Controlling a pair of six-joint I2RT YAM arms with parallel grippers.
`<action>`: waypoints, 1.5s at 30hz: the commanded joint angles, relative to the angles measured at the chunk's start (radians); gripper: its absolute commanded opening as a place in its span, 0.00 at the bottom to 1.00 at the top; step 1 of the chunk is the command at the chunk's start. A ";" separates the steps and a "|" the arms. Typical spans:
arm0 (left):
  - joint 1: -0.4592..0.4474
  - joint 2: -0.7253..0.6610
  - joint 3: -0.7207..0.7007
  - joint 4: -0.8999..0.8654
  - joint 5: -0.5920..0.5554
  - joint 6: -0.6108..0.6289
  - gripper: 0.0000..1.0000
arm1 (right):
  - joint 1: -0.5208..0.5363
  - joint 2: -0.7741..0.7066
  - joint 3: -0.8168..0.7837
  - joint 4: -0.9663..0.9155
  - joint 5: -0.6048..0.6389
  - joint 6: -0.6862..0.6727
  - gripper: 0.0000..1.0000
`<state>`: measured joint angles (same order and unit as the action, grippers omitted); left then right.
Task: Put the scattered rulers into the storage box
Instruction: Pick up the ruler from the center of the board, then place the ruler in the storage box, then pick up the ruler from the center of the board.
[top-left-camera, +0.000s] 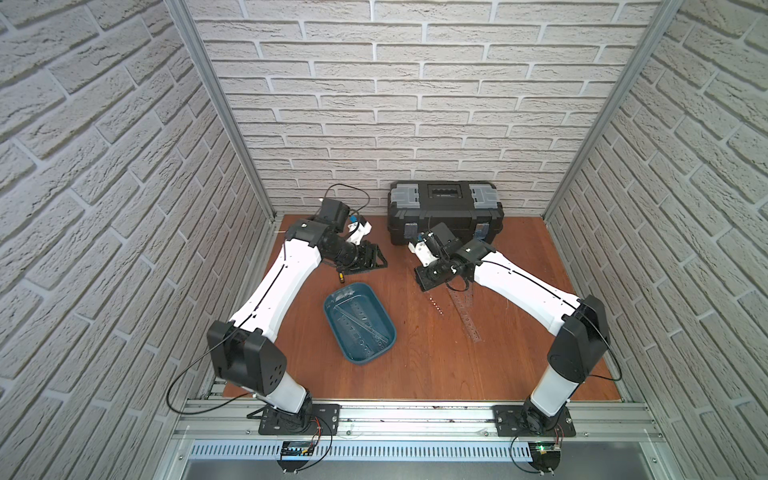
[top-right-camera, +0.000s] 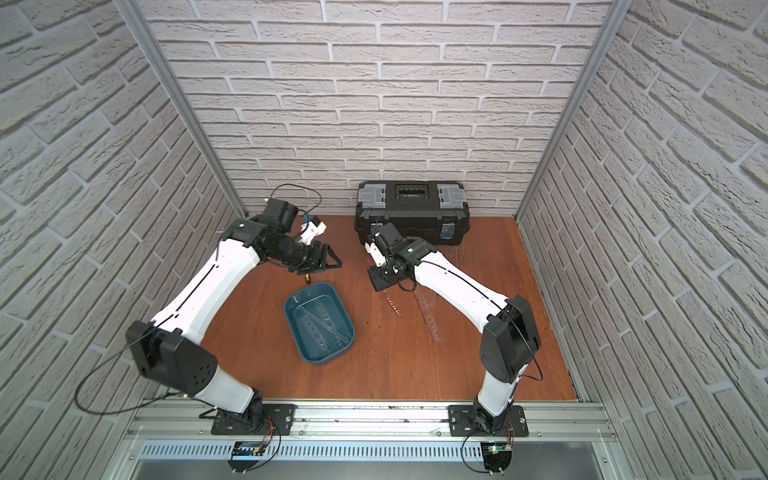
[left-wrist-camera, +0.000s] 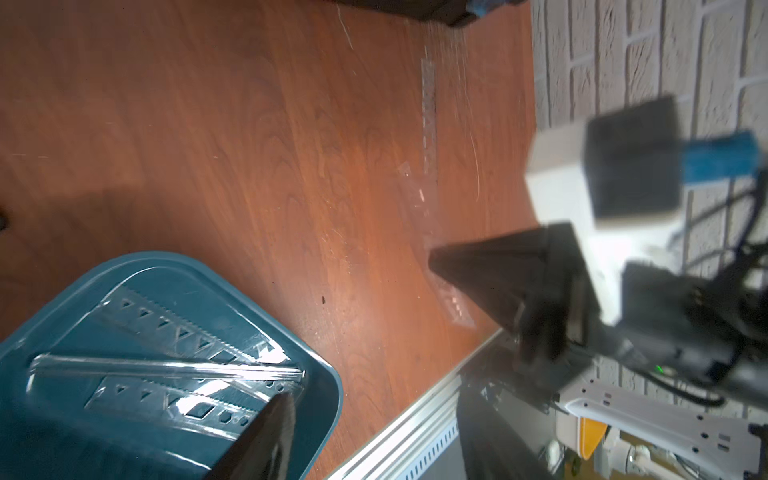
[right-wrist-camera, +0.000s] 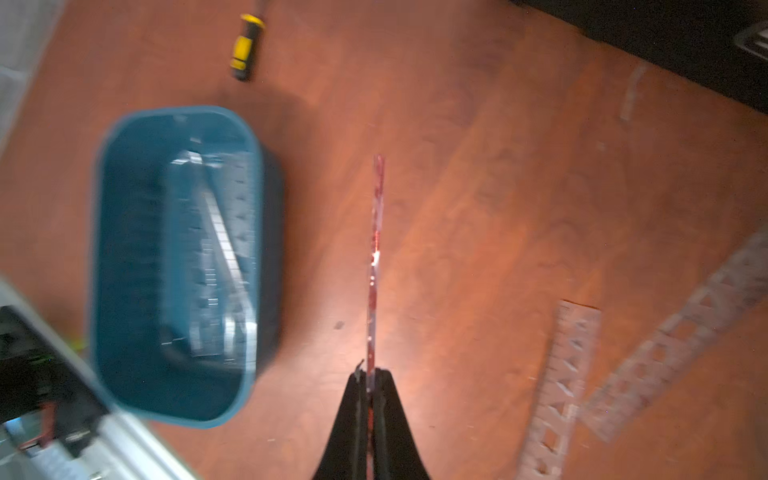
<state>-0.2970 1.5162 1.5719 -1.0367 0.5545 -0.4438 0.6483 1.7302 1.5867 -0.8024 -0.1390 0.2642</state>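
- The right hand (right-wrist-camera: 370, 380) is clenched on one end of a ruler (right-wrist-camera: 374, 266). Its two black fingers (right-wrist-camera: 349, 424) press against the strip from either side.
- That ruler stands on edge and sticks straight out past the fingertips. In both top views it shows only as a thin dotted line running from the hand toward the front of the table (top-left-camera: 415, 374).
- The wrist view is blurred, so I cannot tell whether the ruler's far tip touches the table.
- The held ruler lies between the box (right-wrist-camera: 96, 249) and two loose rulers (right-wrist-camera: 557, 399), apart from both.
- The box sits mid-table on the left-arm side of the right hand, near it but not under it.
- Several stored rulers (top-left-camera: 365, 328) lie inside the box, crossed over one another.
- The loose rulers lie flat on the table on the other side of the right hand. They overlap in a V and run partly under the right forearm.
- The left hand (top-left-camera: 371, 261) is released and grasps nothing. It hovers behind the box, well apart from the held ruler.
- A screwdriver (right-wrist-camera: 245, 45) lies on the table near the box's far end, under the left hand.
- A toolbox (top-left-camera: 444, 212) stands against the back wall, behind the right hand.
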 joint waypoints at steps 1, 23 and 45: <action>0.059 -0.097 -0.072 0.035 -0.064 -0.036 0.68 | 0.051 0.033 0.029 0.082 -0.205 0.175 0.02; 0.174 -0.237 -0.163 0.003 -0.043 -0.024 0.70 | 0.233 0.287 0.248 0.160 -0.212 0.242 0.57; -0.236 0.301 0.185 0.084 -0.145 -0.052 0.68 | -0.086 -0.277 -0.349 -0.009 0.236 0.197 0.57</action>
<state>-0.4953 1.7569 1.6936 -0.9905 0.4137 -0.4919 0.5972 1.4864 1.3018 -0.7841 0.0505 0.4496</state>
